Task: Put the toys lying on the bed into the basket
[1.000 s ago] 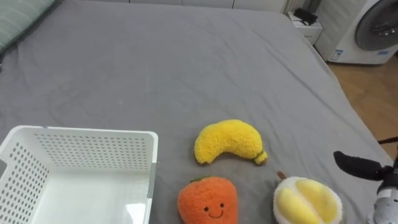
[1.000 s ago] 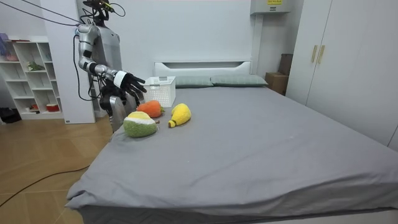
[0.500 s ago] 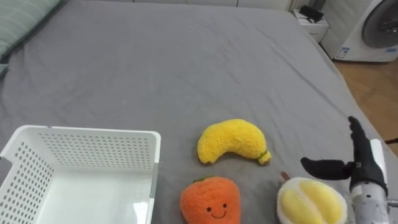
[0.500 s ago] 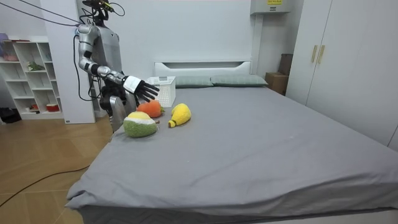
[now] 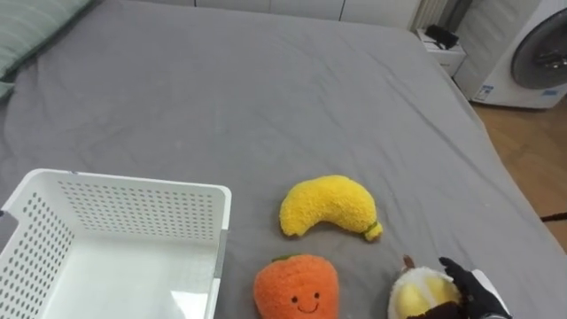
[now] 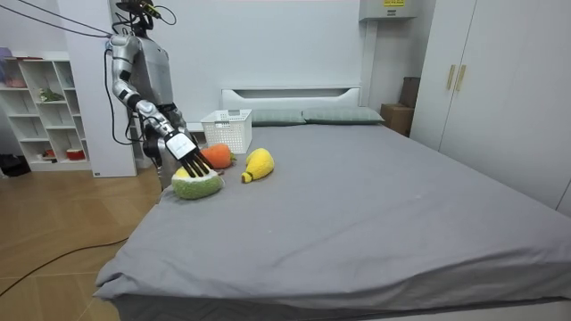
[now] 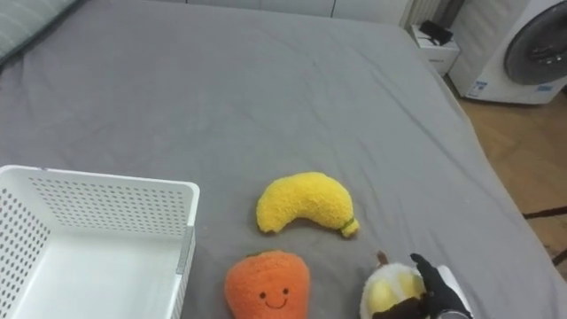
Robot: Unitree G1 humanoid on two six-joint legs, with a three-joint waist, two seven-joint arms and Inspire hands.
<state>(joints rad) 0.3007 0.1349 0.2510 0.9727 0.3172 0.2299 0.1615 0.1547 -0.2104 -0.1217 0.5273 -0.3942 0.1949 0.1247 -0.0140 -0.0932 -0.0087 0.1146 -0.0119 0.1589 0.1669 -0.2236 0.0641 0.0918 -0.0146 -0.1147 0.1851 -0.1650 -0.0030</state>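
The robot stands at the long side of a wide bed [image 6: 357,196] with a grey sheet, its back to a white shelf unit [image 6: 45,98], and its right arm slopes down towards the mattress edge. The right hand [image 5: 478,291] lies on top of a round plush durian [image 5: 413,294], at the bed's near edge. The dark fingers are stretched out and spread over the toy rather than curled round it, so the hand is open and merely touching it.

The eye views look down into the durian's pale yellow flesh and show the hand's fingertips at the lower right. The room view shows what they do not: the durian's green skin, the whole forearm, and the straight fingers pointing down onto the toy.

Just beside the durian, on the robot's left, sits a round orange plush fruit with a smiling face [image 5: 295,285]. A curved yellow plush banana [image 5: 328,206] lies a little farther onto the bed, apart from both. A white perforated plastic basket [image 5: 133,208] stands further left — open side up, nothing inside it, all three toys on the sheet outside it.

The eye views also take in a white washing machine [image 5: 536,53] on the wooden floor past the bed's far corner, while the room view shows the headboard [image 6: 290,96], two pillows [image 6: 339,115] and a pale wardrobe [image 6: 500,89].
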